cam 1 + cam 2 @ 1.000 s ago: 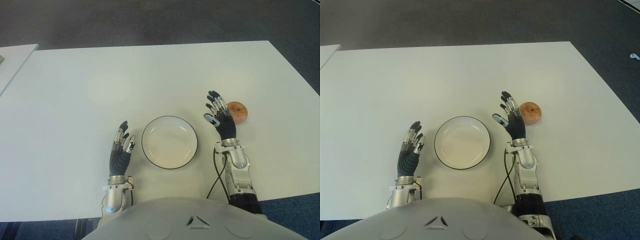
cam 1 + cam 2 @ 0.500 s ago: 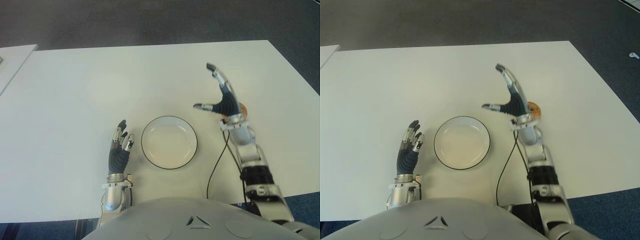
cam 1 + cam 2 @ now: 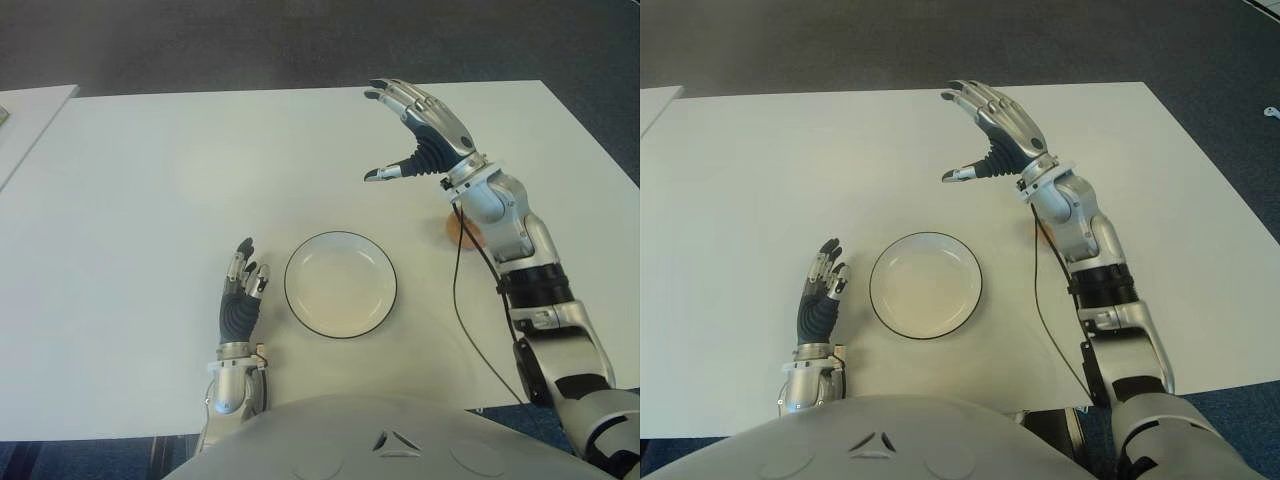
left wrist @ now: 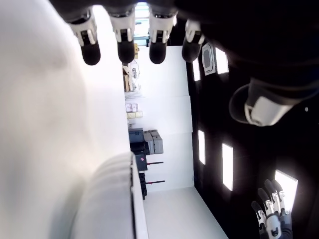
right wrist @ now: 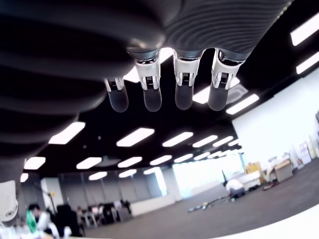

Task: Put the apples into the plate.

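A white plate [image 3: 340, 286] with a dark rim lies on the white table [image 3: 150, 200] in front of me, with nothing in it. One apple [image 3: 460, 232] lies to the plate's right; only a small orange part of it shows beside my right forearm. My right hand [image 3: 397, 135] is raised above the table, beyond the plate and the apple, open with fingers spread and nothing in it. The right wrist view shows its straight fingers [image 5: 182, 89] against a ceiling. My left hand [image 3: 243, 282] shows just left of the plate, open, fingers pointing up.
A black cable [image 3: 468, 300] runs along my right arm down to the table's near edge. The corner of a second white table [image 3: 25, 112] shows at the far left. Dark carpet [image 3: 300, 45] lies beyond the table.
My right hand has risen from beside the apple and swung forward over the table, still open. The forearm now covers most of the apple. The left hand has not moved.
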Controlling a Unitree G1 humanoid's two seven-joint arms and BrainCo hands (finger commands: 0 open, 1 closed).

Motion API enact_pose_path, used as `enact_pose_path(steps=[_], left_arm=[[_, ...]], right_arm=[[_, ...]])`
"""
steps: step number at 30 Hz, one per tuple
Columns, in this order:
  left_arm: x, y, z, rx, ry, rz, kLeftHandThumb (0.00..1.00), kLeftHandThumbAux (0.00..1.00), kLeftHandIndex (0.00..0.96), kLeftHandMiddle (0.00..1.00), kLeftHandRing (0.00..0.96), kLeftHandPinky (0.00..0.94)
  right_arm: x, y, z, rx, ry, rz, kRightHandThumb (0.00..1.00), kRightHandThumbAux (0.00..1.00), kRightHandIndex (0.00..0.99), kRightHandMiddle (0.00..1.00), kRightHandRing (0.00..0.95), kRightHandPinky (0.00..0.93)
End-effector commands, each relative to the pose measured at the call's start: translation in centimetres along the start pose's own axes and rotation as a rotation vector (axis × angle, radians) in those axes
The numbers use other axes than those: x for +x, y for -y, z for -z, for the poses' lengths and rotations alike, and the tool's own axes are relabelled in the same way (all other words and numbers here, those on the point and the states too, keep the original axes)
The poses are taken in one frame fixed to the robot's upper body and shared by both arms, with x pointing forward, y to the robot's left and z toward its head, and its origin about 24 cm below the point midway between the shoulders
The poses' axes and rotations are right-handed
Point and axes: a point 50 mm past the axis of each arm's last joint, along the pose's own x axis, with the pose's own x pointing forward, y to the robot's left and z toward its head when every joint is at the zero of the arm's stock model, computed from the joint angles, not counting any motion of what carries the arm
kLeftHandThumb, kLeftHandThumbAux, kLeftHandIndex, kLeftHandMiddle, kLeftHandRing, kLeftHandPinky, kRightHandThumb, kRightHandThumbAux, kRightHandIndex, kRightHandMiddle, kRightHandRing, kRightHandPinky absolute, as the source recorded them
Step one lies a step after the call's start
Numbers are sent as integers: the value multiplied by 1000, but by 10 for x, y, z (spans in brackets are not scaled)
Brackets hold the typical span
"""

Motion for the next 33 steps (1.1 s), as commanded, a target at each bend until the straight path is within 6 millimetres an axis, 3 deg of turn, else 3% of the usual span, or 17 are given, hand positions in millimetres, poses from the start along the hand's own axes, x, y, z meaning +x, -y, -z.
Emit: enact_pose_path(steps=[1,9,14,18,33], left_arm=[[0,1,2,-9,-25,0,3,395,0,0,0,0],[-2,0,2,-3,-17,10,5,387,0,0,0,0],[-4,-2,2,11,0,20,0,395,0,0,0,0],[-7,-5,2,12,9,24,0,406,0,0,0,0],[-13,-11,3,31,21,12,0,428,0,0,0,0]], right_arm=[[3,-9,16,-70,-37,-93,423,549,96,67,54,90],[1,-22,53,-176,-126,-181,386,566,89,51,32,53],[-10,-31,76,-231,-200,-238,362,568,74,36,15,19],[-32,-37,91,-255,-237,-282,354,562,62,24,3,4],[-64,-43,107,-231,-304,-326,346,533,32,10,0,0]])
